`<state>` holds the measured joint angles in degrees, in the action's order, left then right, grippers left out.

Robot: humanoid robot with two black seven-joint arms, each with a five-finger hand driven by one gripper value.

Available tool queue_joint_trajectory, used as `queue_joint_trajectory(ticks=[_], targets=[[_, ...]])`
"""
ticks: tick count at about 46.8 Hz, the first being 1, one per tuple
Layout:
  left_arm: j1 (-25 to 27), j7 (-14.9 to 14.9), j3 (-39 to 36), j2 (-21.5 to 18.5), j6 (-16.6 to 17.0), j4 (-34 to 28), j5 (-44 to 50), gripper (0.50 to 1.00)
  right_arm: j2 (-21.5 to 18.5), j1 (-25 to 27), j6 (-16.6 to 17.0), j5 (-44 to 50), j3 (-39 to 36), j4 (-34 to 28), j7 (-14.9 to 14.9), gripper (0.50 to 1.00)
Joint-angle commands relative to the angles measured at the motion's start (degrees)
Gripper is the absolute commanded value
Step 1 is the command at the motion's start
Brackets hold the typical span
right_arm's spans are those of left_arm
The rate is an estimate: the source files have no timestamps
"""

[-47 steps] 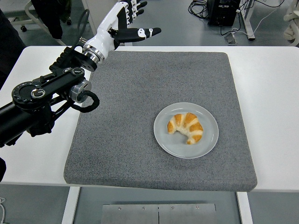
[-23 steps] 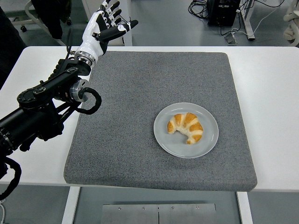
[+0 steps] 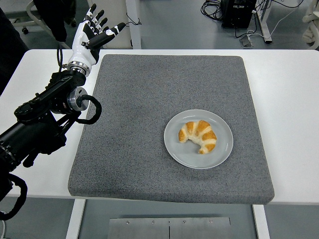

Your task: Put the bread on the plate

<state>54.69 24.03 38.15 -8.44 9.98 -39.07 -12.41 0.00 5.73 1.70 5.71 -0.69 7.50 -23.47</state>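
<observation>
A golden croissant (image 3: pixel 198 135) lies on the round grey plate (image 3: pixel 174 149), which sits right of centre on the grey mat (image 3: pixel 149 99). My left hand (image 3: pixel 92 33), white with black fingertips, is raised over the table's far left edge, well away from the plate. Its fingers are spread and hold nothing. The black left arm (image 3: pixel 45 117) runs in from the lower left. No right arm shows.
The mat covers most of the white table (image 3: pixel 289 89). Beyond the far edge are chair legs, a desk leg and cables on the floor. A dark sleeve of a person shows at the far left edge.
My left hand has swung back to the left, from above the mat's far left corner to beyond its left edge. The croissant and plate have stayed put.
</observation>
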Motion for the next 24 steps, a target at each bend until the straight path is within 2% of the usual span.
queue_joint_trajectory(ticks=[1, 8, 12, 18, 24], targets=[[-0.02, 0.05, 0.43, 0.09, -1.01, 1.18, 1.07, 0.972, 0.00, -0.02, 0.06, 0.00, 0.16, 0.05, 0.00, 1.000], [-0.02, 0.05, 1.58, 0.62, -6.90, 5.92, 5.90, 0.972, 0.00, -0.10, -0.03, 0.00, 0.07, 0.05, 0.00, 1.000], [0.15, 0.05, 1.75, 1.50, -9.19, 9.18, 7.83, 0.972, 0.00, -0.10, 0.06, 0.00, 0.07, 0.05, 0.00, 1.000], [0.24, 0.05, 3.24, 2.20, -13.32, 11.20, 9.51, 0.972, 0.00, -0.10, 0.06, 0.00, 0.07, -0.03, 0.00, 1.000], [0.15, -0.13, 3.69, 3.52, -13.94, 12.43, 9.86, 0.972, 0.00, -0.10, 0.06, 0.00, 0.34, 0.05, 0.00, 1.000]])
